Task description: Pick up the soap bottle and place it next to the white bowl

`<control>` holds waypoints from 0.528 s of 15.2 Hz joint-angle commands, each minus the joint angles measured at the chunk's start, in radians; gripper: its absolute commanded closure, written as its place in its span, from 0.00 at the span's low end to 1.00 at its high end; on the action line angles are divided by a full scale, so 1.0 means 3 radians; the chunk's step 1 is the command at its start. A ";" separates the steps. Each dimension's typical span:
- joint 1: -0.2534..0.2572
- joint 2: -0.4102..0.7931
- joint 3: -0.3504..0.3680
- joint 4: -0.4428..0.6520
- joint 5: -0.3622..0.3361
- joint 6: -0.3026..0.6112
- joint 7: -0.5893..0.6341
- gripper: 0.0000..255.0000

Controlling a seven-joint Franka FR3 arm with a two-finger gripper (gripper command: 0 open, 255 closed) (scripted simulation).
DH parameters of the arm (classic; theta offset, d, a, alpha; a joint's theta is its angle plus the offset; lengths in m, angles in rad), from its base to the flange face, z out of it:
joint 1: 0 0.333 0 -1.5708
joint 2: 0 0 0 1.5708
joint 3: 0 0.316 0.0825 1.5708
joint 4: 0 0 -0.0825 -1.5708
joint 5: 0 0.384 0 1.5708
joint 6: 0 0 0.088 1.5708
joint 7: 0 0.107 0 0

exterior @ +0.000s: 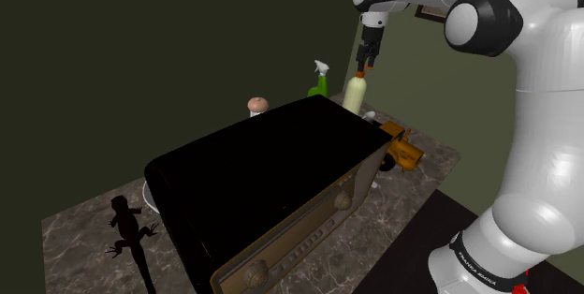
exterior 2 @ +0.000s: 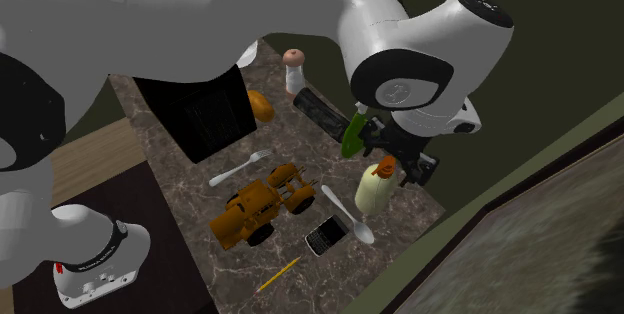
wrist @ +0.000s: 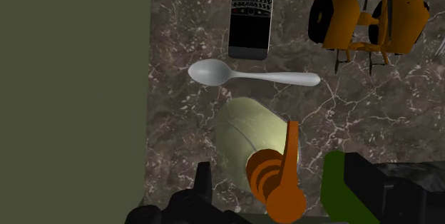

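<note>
Nearest, at the shoulder view's lower left, a black lizard figure (exterior: 126, 227) lay on the dark marbled tabletop (exterior: 75, 236). Just beyond it a big black box (exterior: 262, 180), with knobs along its near face, took up the middle of the table. To the shoulder view's right of the box stood an orange toy bulldozer (exterior: 401, 148), close to the table's edge. In the second exterior view a fork (exterior 2: 240, 168) lay beside the bulldozer. A black phone (exterior 2: 325, 234) and a pale spoon (exterior 2: 348, 214) lay on its other side, and a yellow pencil (exterior 2: 278, 274) lay near the table's edge. Farther back, the soap bottle (exterior: 354, 95), pale cream with an orange pump, was upright near the table's far right corner, just beside the spoon. The black gripper (exterior: 366, 62) hung straight down over it, right at the pump; whether it was clenched on the pump or released could not be told. Just behind stood a green spray bottle (exterior: 320, 79), and to the left of that a small pink-capped white thing (exterior: 258, 106). Farthest was the dark olive wall (exterior: 140, 49).
</note>
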 commanded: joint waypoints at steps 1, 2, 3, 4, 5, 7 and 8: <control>0.0009 -0.0002 0.0003 -0.0089 0.0002 0.0088 -0.0001 0.00; 0.0013 -0.0002 0.0004 -0.0134 0.0003 0.0133 -0.0003 0.00; 0.0015 -0.0003 0.0004 -0.0162 0.0004 0.0159 -0.0004 0.00; 0.0015 -0.0002 0.0004 -0.0160 0.0004 0.0159 -0.0004 0.00; 0.0014 -0.0002 0.0004 -0.0160 0.0004 0.0159 -0.0004 0.00; 0.0014 -0.0002 0.0004 -0.0160 0.0004 0.0158 -0.0004 0.00; 0.0014 -0.0002 0.0004 -0.0160 0.0004 0.0158 -0.0004 0.00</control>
